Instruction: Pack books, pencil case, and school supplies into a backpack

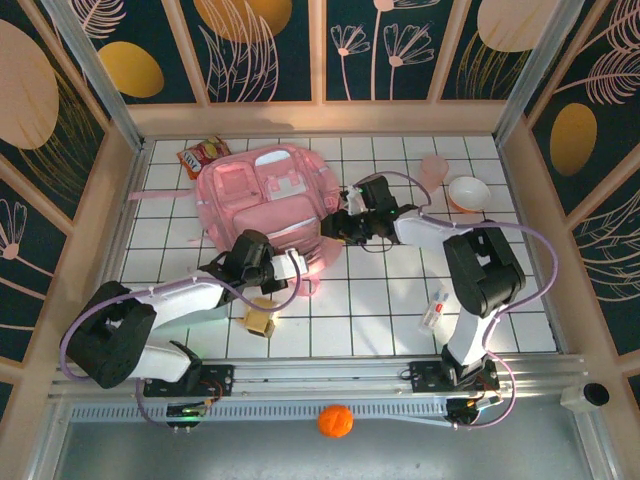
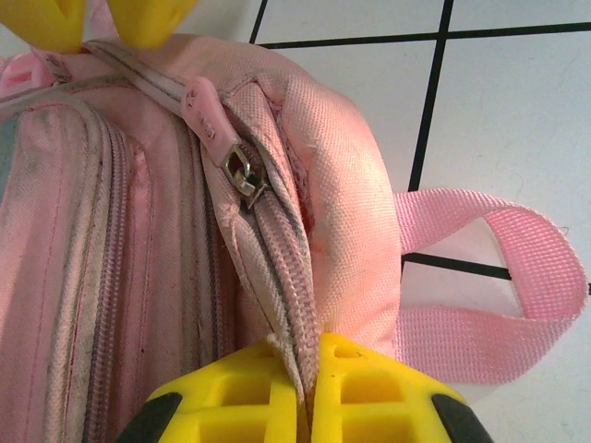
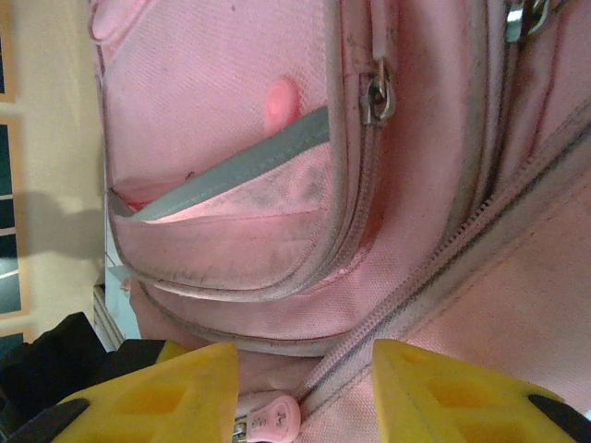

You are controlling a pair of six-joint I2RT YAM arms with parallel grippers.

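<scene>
The pink backpack lies flat at the back middle of the tiled table. My left gripper is at its near right edge. In the left wrist view that gripper is shut on the backpack's zipper seam, below a metal slider. My right gripper is over the bag's right side. It stands open, with a pink zipper pull between its fingers, untouched. A tan-yellow box and a white oblong item lie on the near tiles. The books and pencil case are hidden.
A red snack bag lies at the backpack's far left corner. A pink cup and a white bowl stand at the back right. A pink strap loop lies on the tiles beside the bag. An orange ball rests below the rail.
</scene>
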